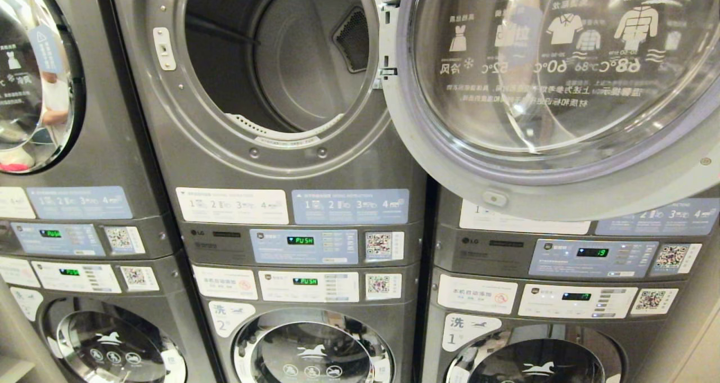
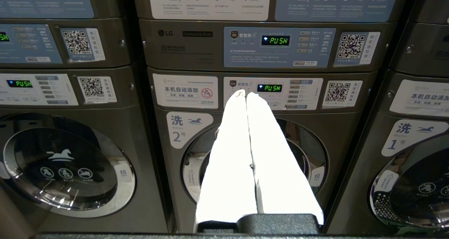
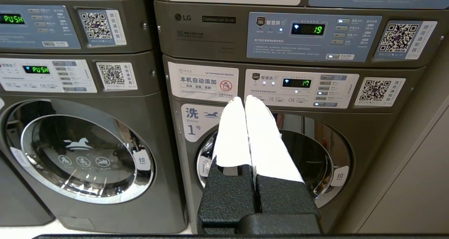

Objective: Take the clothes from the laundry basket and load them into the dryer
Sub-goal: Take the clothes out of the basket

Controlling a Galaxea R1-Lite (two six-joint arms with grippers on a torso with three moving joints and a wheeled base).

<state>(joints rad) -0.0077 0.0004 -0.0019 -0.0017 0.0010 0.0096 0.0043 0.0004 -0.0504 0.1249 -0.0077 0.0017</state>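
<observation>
Both tools are empty and pressed shut, white fingers tip to tip, and both point at the fronts of the stacked machines. The left tool (image 2: pixel 245 93) is aimed at the middle stack: just beyond its tips sits the washer control panel (image 2: pixel 273 93) with a green "PUSH" readout, below and behind its fingers lies the round washer door (image 2: pixel 301 151) marked 2, and above the tips runs the dryer control panel (image 2: pixel 279 46), which also reads "PUSH". The right tool (image 3: pixel 244 99) is aimed at the right-hand stack: its tips lie just under that washer's panel (image 3: pixel 301 88), the washer door (image 3: pixel 315 154) marked 1 shows behind its fingers, and the upper panel (image 3: pixel 312 35) above shows a green number. Neither tool appears in the head view. That view looks higher up, well above both tools, at the dryer (image 1: pixel 275 62) of the middle stack: its round opening is uncovered and the grey drum inside holds no clothes that can be seen. The dryer door (image 1: pixel 557 90) is swung wide to the right, hinged at the opening's right edge, and its glass hangs in front of the right-hand machine. No laundry basket or clothes show in any view.
</observation>
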